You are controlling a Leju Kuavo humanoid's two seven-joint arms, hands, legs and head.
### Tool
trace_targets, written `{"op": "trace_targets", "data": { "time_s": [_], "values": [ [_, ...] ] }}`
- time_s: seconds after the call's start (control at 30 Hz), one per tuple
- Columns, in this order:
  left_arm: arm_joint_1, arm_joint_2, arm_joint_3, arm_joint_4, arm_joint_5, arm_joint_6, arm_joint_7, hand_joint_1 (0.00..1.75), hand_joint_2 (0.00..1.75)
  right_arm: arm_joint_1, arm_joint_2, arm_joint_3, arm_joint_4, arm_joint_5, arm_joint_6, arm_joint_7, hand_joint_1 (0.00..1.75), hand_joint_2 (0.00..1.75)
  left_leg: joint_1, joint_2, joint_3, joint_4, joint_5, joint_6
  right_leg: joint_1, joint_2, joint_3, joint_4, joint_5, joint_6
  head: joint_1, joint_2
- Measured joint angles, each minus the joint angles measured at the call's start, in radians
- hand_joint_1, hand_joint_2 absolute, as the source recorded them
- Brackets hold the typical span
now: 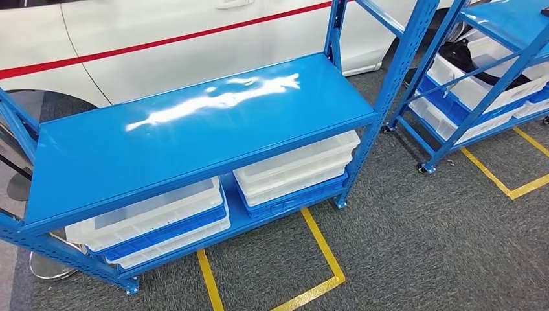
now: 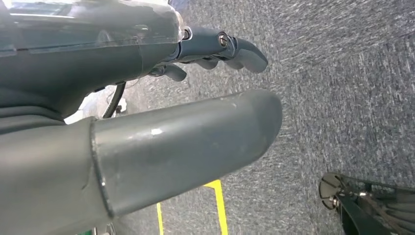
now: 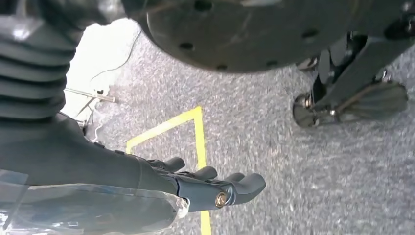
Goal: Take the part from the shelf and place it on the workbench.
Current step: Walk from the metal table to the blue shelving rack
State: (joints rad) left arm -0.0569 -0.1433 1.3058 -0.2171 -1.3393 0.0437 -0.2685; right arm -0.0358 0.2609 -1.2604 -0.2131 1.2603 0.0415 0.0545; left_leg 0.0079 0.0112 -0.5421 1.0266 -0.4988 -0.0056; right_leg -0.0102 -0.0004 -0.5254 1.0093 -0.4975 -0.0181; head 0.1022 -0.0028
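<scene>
Head view gives me the blue shelf [image 1: 194,129], its top bare; I cannot pick out the part. Left robot hand [image 2: 215,49] and right robot hand [image 3: 215,188] hang released over carpet, grasping nothing, presumably awaiting approach.

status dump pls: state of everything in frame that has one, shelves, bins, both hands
near shelf top deck: bare, glossy, no part on it
white bins on near shelf's lower level: stacked, on blue crates
blue crates: under the white bins, on the lower level
second shelf: loaded with white bins, something dark on top of them
left hand: holds nothing, fingers apart, over carpet
right hand: holds nothing, fingers extended, over carpet
</scene>
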Motion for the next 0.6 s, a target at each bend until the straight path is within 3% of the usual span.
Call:
{"op": "trace_targets", "data": {
  "time_s": [0.03,0.1,0.13,0.17,0.2,0.23,0.3,0.37,0.43,0.6],
  "values": [
    [0.000,0.001,0.000,0.000,0.000,0.001,0.000,0.00,0.00,0.000,0.000,0.000,0.000,0.000,0.000,-0.002,0.00,1.75,0.001,-0.001,-0.016,0.037,-0.027,-0.005,-0.003,-0.001,0.000,-0.004,0.004,-0.006,0.000,0.000],
    [0.002,0.001,0.000,0.000,-0.001,0.004,0.001,0.00,0.00,0.000,0.000,0.000,0.000,0.001,-0.002,-0.005,0.00,1.75,0.004,-0.002,-0.072,0.163,-0.098,-0.012,-0.002,-0.001,-0.004,-0.005,0.006,-0.012,-0.001,0.000],
    [0.002,0.001,0.000,0.000,-0.001,0.006,0.002,0.00,0.00,0.000,0.000,0.000,0.000,0.002,-0.004,-0.006,0.00,1.75,0.005,-0.002,-0.098,0.224,-0.122,-0.015,-0.001,-0.001,-0.006,-0.005,0.006,-0.013,0.000,0.000],
    [0.003,0.001,0.000,0.000,-0.003,0.009,0.002,0.00,0.00,0.000,0.000,0.000,0.000,0.003,-0.008,-0.004,0.00,1.75,0.005,-0.002,-0.113,0.259,-0.126,-0.017,-0.001,-0.001,-0.006,-0.004,0.006,-0.013,-0.001,0.000],
    [0.004,0.002,0.000,0.000,-0.004,0.013,0.003,0.00,0.00,0.000,0.000,0.000,0.000,0.005,-0.014,-0.002,0.00,1.75,0.006,-0.002,-0.110,0.256,-0.109,-0.019,-0.001,0.000,-0.005,-0.002,0.006,-0.014,-0.001,0.000],
    [0.005,0.002,0.000,0.000,-0.006,0.017,0.003,0.00,0.00,0.000,0.000,0.000,0.000,0.008,-0.020,0.003,0.00,1.75,0.009,-0.002,-0.088,0.213,-0.076,-0.024,-0.002,0.002,-0.004,0.000,0.004,-0.014,-0.001,0.000],
    [0.005,0.003,0.000,0.000,-0.009,0.025,0.004,0.00,0.00,-0.002,-0.001,-0.001,-0.002,0.015,-0.031,0.014,0.00,1.75,0.018,-0.004,-0.021,0.073,-0.015,-0.042,0.001,0.004,-0.006,0.014,-0.004,-0.010,-0.001,0.000],
    [0.004,0.001,0.000,0.000,-0.010,0.032,0.005,0.00,0.87,-0.003,-0.003,-0.001,-0.003,0.018,-0.036,0.017,0.00,0.87,0.023,-0.007,0.013,-0.002,0.001,-0.034,0.009,0.007,-0.014,0.029,-0.013,-0.004,0.001,0.000],
    [0.003,0.000,0.000,0.000,-0.011,0.040,0.005,0.00,1.75,-0.002,-0.003,-0.001,-0.004,0.015,-0.038,0.014,0.00,0.00,0.022,-0.008,0.012,-0.003,-0.003,-0.015,0.014,0.008,-0.019,0.034,-0.014,-0.001,0.003,0.000],
    [0.005,0.000,0.000,0.000,-0.018,0.058,0.009,0.00,1.75,0.001,-0.001,-0.001,-0.004,0.013,-0.034,0.011,0.00,0.00,0.013,-0.008,0.011,-0.003,-0.005,-0.011,0.007,0.007,-0.019,0.031,-0.012,0.007,0.002,0.000]
  ]
}}
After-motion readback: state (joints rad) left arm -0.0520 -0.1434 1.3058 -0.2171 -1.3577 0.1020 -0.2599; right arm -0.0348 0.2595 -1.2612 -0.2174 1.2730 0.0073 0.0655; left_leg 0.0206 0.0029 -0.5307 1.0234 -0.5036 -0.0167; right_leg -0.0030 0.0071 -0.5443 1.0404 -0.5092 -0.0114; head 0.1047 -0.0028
